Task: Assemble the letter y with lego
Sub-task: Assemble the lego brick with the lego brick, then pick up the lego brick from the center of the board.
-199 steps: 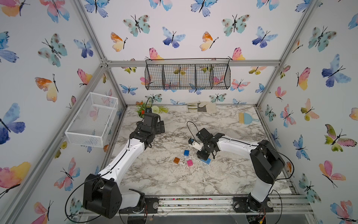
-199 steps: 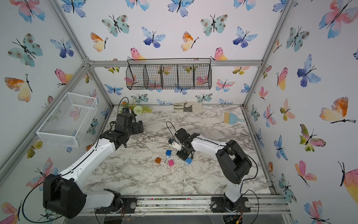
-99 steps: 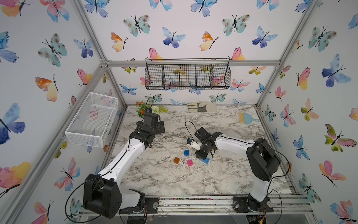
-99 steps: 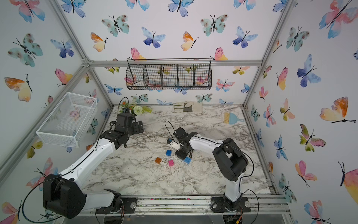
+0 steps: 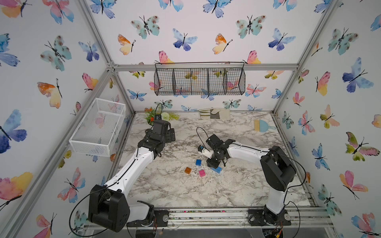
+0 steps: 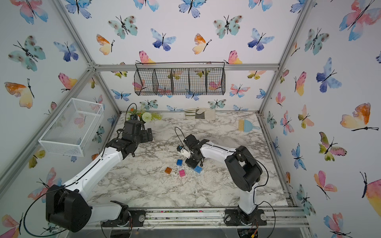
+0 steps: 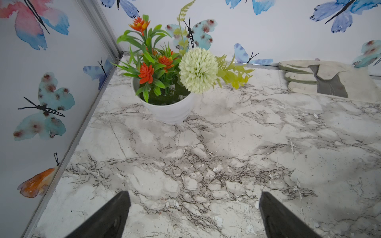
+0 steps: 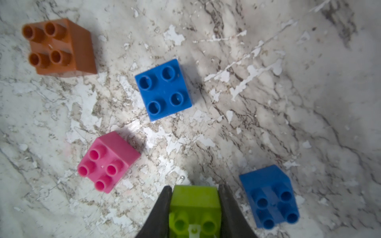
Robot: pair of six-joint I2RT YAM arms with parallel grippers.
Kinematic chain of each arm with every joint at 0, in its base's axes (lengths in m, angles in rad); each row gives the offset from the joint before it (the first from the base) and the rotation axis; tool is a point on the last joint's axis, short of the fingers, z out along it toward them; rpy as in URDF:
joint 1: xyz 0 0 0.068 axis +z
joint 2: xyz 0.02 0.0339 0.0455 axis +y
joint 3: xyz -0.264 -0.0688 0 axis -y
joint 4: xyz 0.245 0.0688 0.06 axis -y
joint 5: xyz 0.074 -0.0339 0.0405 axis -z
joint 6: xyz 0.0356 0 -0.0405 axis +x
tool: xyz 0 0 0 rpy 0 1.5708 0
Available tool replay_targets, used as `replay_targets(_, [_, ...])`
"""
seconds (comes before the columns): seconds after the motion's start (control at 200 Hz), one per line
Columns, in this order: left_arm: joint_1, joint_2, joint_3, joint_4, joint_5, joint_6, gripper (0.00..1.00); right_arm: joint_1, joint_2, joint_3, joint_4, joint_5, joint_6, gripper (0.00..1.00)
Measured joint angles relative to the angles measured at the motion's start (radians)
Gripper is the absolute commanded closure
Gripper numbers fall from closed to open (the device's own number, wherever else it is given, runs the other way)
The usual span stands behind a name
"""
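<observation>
Mid-table, the right arm (image 5: 245,151) is folded low, right gripper (image 8: 195,188) clamped on the lime green brick (image 8: 194,203); orange brick (image 8: 59,47), pink brick (image 8: 107,162) and two blue bricks (image 8: 164,89) (image 8: 270,197) lie loose nearby. Far left, left gripper (image 7: 193,195) hangs wide open, empty.

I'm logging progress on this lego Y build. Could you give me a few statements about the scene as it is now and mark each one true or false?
1. The right tool is shut on the lime green studded plastic brick. True.
2. The pink studded plastic brick is stacked on the orange studded plastic brick. False: they lie apart on the marble tabletop.
3. The left tool grips a blue brick. False: it is open and empty, facing the white pot of artificial flowers.
4. Two blue square studded plastic bricks lie studs up, apart from each other. True.
</observation>
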Motion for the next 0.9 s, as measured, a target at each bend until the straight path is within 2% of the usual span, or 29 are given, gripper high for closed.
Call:
replay_targets(0.105, [0.0,0.0,0.0,0.0,-0.001,0.0,0.02,0.0,0.008,0.018,-0.001,-0.007,0.0,0.68])
replay_targets(0.27, [0.0,0.0,0.0,0.0,-0.002,0.0,0.02,0.0,0.011,0.04,0.002,-0.004,-0.005,0.39])
replay_targets(0.395, [0.0,0.0,0.0,-0.002,-0.003,0.0,0.02,0.0,-0.025,0.0,0.045,0.01,0.006,0.26])
replay_targets(0.521, [0.0,0.0,0.0,-0.006,-0.003,0.0,0.02,0.0,-0.117,-0.048,0.099,0.077,0.071,0.22])
replay_targets(0.656, [0.0,0.0,0.0,-0.006,-0.003,0.001,0.02,0.0,-0.156,-0.003,0.14,0.235,0.254,0.28])
replay_targets(0.731, [0.0,0.0,0.0,-0.006,-0.005,0.0,0.02,-0.003,-0.126,0.065,0.114,0.278,0.397,0.32])
replay_targets(0.821, [0.0,0.0,0.0,-0.007,-0.01,0.0,0.02,-0.01,-0.044,0.164,0.068,0.269,0.552,0.33])
replay_targets(0.901, [0.0,0.0,0.0,-0.007,-0.011,0.0,0.02,-0.014,0.02,0.189,0.05,0.252,0.65,0.33])
